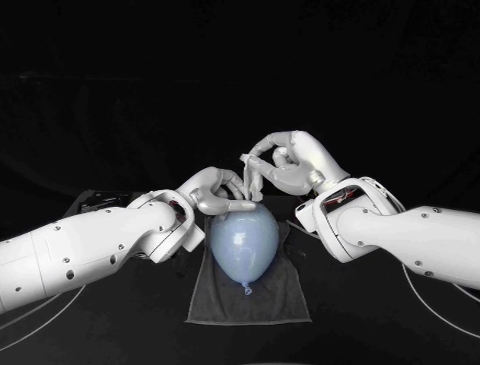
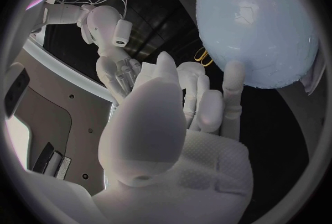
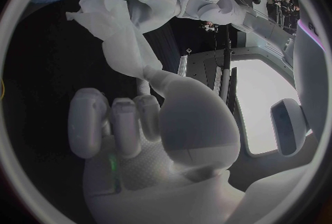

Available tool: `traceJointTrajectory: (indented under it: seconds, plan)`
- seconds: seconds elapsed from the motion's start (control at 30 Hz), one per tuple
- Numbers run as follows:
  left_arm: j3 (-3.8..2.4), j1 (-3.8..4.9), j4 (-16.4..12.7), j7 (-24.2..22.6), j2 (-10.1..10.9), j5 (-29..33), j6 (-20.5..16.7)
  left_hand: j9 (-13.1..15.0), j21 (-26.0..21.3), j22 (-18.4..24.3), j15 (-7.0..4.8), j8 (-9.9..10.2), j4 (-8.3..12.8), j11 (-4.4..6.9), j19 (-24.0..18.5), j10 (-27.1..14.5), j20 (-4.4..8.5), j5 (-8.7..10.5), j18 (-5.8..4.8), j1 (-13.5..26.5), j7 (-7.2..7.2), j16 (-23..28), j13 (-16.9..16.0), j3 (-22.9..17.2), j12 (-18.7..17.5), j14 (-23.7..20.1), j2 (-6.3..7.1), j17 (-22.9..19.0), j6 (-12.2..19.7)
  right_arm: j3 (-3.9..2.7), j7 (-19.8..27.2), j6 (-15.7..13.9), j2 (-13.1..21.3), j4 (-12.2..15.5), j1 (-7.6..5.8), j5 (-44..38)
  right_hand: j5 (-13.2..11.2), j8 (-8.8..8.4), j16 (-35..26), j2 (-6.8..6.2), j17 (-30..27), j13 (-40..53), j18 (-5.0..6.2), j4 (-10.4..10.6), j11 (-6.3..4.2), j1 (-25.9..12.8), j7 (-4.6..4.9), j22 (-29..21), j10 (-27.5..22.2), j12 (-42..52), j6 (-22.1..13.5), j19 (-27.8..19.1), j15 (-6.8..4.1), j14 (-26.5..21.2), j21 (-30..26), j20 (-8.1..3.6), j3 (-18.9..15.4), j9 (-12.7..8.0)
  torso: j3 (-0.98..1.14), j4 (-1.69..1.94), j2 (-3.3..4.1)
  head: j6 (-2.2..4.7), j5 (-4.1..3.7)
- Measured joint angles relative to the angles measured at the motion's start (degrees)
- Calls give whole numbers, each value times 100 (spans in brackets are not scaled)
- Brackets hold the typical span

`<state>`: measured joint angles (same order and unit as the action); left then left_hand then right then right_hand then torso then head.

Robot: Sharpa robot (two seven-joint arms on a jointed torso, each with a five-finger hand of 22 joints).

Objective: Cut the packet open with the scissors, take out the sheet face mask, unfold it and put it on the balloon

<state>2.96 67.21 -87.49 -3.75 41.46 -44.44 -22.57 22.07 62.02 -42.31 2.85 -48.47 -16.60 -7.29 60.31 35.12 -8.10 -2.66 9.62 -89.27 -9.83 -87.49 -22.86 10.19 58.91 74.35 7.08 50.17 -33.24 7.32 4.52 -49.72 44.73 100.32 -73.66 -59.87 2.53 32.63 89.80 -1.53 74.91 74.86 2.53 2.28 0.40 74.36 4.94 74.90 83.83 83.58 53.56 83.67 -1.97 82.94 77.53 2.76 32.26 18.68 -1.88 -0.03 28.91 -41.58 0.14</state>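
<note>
Over the black desk [image 1: 338, 334], mid-frame, the right hand [image 1: 287, 163] pinches the freed mask [image 1: 251, 176] above the balloon [image 1: 245, 243], the left hand [image 1: 216, 196] with grip unreadable; unfolding remains.

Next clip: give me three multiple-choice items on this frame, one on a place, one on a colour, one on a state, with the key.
1. Where does the balloon lie?
A) on the dark cloth
B) hanging from a string
C) in a white tray

2. What colour is the balloon?
A) red
B) yellow
C) pale blue

3. What is the right hand doing?
A) spread open, holding nothing
B) pinching the sheet face mask above the balloon
C) curled shut on nothing

Key: 1 A, the head view shows the cloth spread under it; 2 C, the head and left wrist views both show it pale blue; 3 B, the white strip hangs from its fingers.
</note>
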Motion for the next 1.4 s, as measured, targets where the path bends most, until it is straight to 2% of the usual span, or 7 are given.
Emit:
traceJointTrajectory:
  seconds: [0.2, 0.33, 0.43, 0.53, 0.7, 0.97, 1.4]
  plan:
    - [-1, -1, 17, 0, -13, -16, -95, -12, 28, -65, -21, -153, 109, 70, 4, 27, 4, 0, -2, -465, 45, -31, -4, -358, 125, 63, -510, 111, -152, 0, -45, 46, -55, -78, -7, -25, -3, 17, 0, 0, 4, 0, 0, 0, 0, 0, 0, 2, 0, -1, 0, 1, 0, 0, 0, -1, 0, 0, 0, 0, -3, 2, 27]
    - [0, -1, 14, -10, 17, -4, -144, -569, 74, -43, -149, 539, 31, 219, -85, 149, 148, 0, -36, -1292, 149, -31, 453, -1308, -471, -9, -915, -54, -797, 0, -67, 68, -65, -137, -12, -40, -14, 17, -4, -1, 4, 0, 0, -1, 0, -1, 0, 2, 0, 15, 0, 0, 0, 0, -1, 0, 0, 1, 0, 0, -1, -14, 19]
    - [-1, -1, 2, -28, 70, 12, -177, -887, 213, -143, -154, 1015, 17, 256, -147, 558, 210, 5, -41, -1339, 177, -25, 754, -2395, -789, -10, -643, -111, -1363, 0, -88, 84, -67, -175, -18, -49, -8, 17, -4, -1, 4, 0, -1, -1, 1, -1, 0, 3, -1, 16, 0, 0, 0, 0, -1, 0, 0, 1, 2, -2, 4, -16, 9]
    - [-1, -1, -44, -48, 161, 50, -195, -1014, 338, -209, -183, 1338, 234, 269, -212, 743, 202, 0, -41, -558, 180, 8, 885, -4179, -830, 18, 89, -151, -1764, 0, -104, 99, -56, -218, -23, -59, 12, 16, -6, -1, 4, 0, 0, -1, 1, -1, 0, 4, 0, 16, -1, 0, 0, 0, -1, 0, -1, 1, 3, -4, 7, -26, 4]
    - [-42, 2, -187, -56, 410, 126, -140, -1055, 309, -25, -161, 1564, 867, 222, -517, 720, 165, 0, -34, 118, 149, 81, 970, -5171, -815, -169, 214, -511, -1794, 2, -133, 110, 7, -296, -50, -70, 13, 14, -20, -17, 3, 0, -1, -5, 1, -17, 0, 5, -1, 16, -1, -1, 0, 0, -3, 1, 43, 2, 7, -4, 9, -57, -23]
    - [-90, 129, -426, -56, 715, 199, 489, -1053, 309, 1, -141, 1679, 1117, 187, -566, 763, 134, -1, 17, 557, 121, 81, 1059, -5212, -899, -189, 81, -528, -1823, 3, -185, 168, 65, -373, -82, -83, 13, 4, 0, -25, -1, 0, -1, 0, 1, -25, -1, 4, -1, 15, -1, -1, 0, 0, -3, 1, 51, 4, 14, -4, 8, -76, -8]
    - [-102, 372, -614, -312, 950, 980, 2920, -1056, 164, 83, -125, 1945, 1074, 175, -502, 976, 133, 1, 15, 883, 91, 82, 1215, -5055, -1131, -160, -357, -592, -1607, 7, -401, 868, 365, -83, -90, -92, 9, 37, -4, -23, 0, 0, 0, -5, 2, -23, -1, 0, -2, 12, -1, -2, 0, 0, -4, 2, 56, -1, 25, -18, 7, -36, 27]
